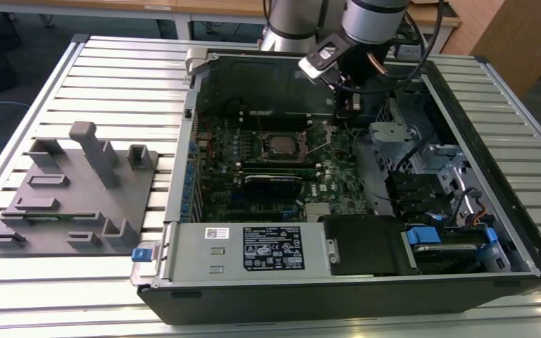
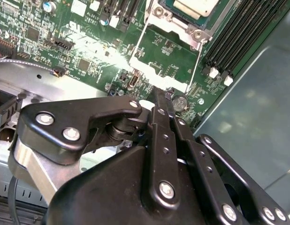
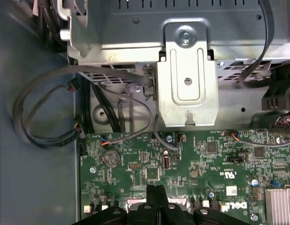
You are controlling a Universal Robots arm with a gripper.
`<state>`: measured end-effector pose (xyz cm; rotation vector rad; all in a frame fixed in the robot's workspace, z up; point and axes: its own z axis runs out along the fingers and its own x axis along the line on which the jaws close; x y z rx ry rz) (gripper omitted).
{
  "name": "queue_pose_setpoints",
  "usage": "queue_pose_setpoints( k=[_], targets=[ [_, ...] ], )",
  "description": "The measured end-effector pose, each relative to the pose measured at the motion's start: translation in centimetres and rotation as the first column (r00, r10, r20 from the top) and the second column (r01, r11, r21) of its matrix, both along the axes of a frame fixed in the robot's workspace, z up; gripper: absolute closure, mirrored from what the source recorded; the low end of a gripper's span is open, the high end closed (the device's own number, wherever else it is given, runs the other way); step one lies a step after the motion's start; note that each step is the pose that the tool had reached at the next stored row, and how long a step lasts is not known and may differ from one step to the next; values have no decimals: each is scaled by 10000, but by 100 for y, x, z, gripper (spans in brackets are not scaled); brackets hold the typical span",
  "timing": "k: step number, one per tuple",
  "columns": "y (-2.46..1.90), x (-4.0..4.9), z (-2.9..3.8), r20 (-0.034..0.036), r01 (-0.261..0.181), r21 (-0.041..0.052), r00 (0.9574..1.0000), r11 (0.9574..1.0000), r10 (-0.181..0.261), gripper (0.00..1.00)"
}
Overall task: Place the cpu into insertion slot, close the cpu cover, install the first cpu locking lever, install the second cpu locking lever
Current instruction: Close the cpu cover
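In the exterior view the open computer case lies on the table, and my gripper reaches down into it just to the exterior view's right of the insertion slot. The cpu, pale silver-grey, sits in the slot. The cpu cover is swung open away from the slot, and green board shows through its square cut-out. My gripper is shut, fingertips pressed together right at the cover's free edge. Whether they touch it is unclear. In the first wrist view my gripper points at the board.
A labelled power supply box fills the case's near side. A metal drive cage and cables stand to the exterior view's right of the gripper. Black memory slots run beside the socket. A grey fixture block sits on the slatted table.
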<state>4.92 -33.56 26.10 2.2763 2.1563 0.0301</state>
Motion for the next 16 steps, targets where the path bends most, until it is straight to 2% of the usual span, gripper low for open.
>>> queue_pose_setpoints(
  k=[7, 16],
  targets=[
    [3, 73, -20, 0, -1, 1, 10000, 10000, 1, 90],
    [3, 86, -121, 0, 0, 1, 10000, 10000, 0, 90]
  ],
)
